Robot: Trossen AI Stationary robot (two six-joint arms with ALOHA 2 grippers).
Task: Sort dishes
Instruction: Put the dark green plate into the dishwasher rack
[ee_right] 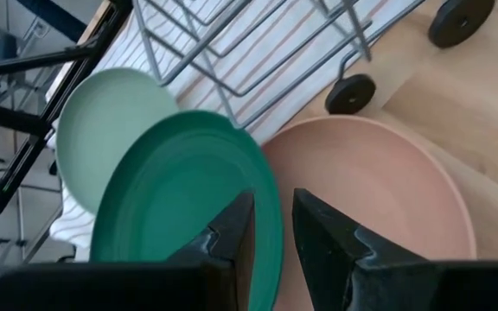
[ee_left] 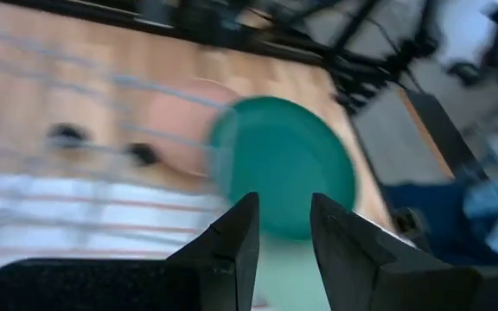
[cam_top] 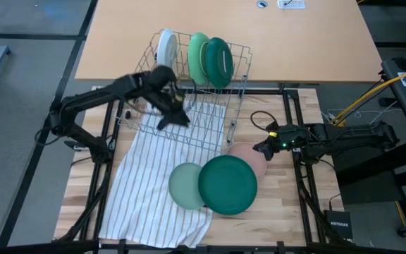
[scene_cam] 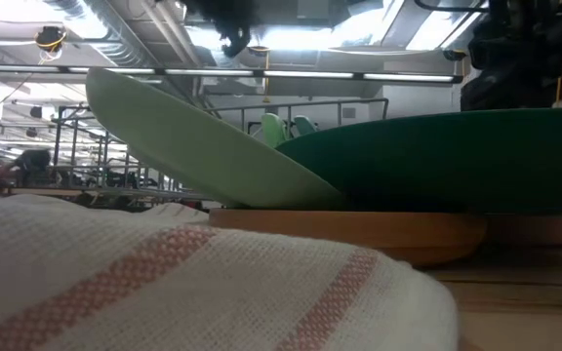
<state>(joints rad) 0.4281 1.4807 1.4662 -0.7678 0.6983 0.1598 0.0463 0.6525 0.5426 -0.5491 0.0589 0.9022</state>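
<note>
On the table (cam_top: 316,197) lies a striped cloth (cam_top: 146,190), with a wire rack (cam_top: 189,99) at its far end. Three plates stand on edge in the rack's far row, faces across it: white (cam_top: 165,46), light green (cam_top: 198,56), dark green (cam_top: 219,62). Near the front, a big green plate (cam_top: 228,185) lies flat, overlapping a pale mint plate (cam_top: 185,186) and a pink plate (cam_top: 249,156). Above the rack hangs the left gripper (cam_top: 173,116), fingers (ee_left: 239,242) a little apart, holding nothing. Beside the pink plate, the right gripper (cam_top: 261,148) shows a narrow gap, empty.
</note>
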